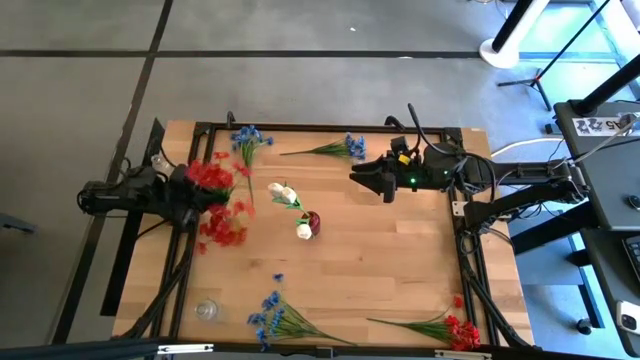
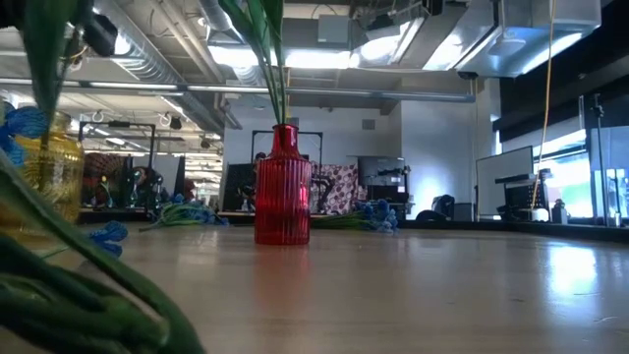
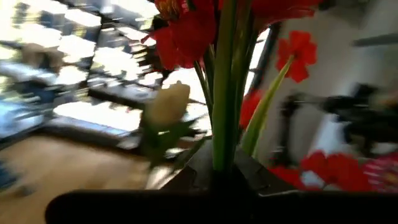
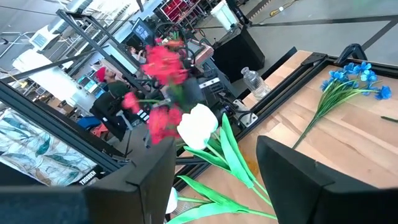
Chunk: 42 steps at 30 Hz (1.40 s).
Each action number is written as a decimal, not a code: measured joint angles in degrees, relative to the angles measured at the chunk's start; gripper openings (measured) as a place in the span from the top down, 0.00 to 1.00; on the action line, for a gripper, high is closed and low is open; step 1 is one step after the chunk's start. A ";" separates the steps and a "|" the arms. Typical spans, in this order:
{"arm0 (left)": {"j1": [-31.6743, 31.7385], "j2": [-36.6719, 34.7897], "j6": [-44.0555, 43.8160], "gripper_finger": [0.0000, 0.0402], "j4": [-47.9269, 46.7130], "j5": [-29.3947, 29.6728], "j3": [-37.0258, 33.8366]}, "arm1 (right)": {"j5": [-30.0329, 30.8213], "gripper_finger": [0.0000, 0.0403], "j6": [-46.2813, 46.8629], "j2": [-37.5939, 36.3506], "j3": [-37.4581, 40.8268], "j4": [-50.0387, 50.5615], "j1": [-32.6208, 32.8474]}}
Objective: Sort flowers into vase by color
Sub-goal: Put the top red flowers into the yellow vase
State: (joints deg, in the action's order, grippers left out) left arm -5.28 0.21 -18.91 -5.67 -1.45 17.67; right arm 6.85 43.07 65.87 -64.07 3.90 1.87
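Note:
A red ribbed vase (image 1: 314, 221) (image 2: 282, 187) stands upright mid-table with white tulip-like flowers (image 1: 285, 193) (image 4: 199, 127) in it. At the table's left, my left gripper (image 1: 192, 198) is shut on a bunch of red flowers (image 1: 212, 178) (image 3: 186, 31) (image 4: 161, 68). My right gripper (image 1: 368, 180) (image 4: 214, 180) hovers open, right of the vase, with nothing between its fingers. Blue flowers (image 1: 250, 135) (image 1: 345, 148) lie along the far edge. My left gripper pinches the green stems (image 3: 224, 149) of the red bunch between its two fingers. The stems rise out past the fingertips and the red blooms (image 3: 298, 50) spread beyond them. In the right wrist view the bunch shows raised above the table.
More blue flowers (image 1: 275, 320) and red flowers (image 1: 455, 328) lie along the near edge. A small glass vessel (image 1: 207, 310) stands near left, and a yellowish glass vase (image 2: 44, 172) shows in the low view. A clear bottle (image 4: 252, 81) stands beyond the table's left rail.

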 joint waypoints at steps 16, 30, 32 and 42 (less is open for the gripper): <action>0.00 0.00 -5.98 0.93 2.02 -6.88 -5.09 | -0.98 0.45 0.16 0.00 -0.04 0.04 0.00; 0.00 0.00 -10.98 0.93 -3.85 -13.22 -3.45 | -1.42 0.45 0.13 -0.02 -0.04 0.39 0.00; 0.00 0.00 -10.42 0.93 -3.86 -14.18 -3.45 | -1.42 0.45 0.13 -0.02 -0.04 0.39 0.00; 0.00 0.00 -1.83 0.94 -2.17 -20.03 -3.45 | -1.38 0.45 0.13 -0.02 -0.04 0.42 -0.01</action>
State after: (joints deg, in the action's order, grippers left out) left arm -5.28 0.21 -20.73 -7.84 -21.48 14.22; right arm 5.48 43.20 65.84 -64.12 4.32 1.86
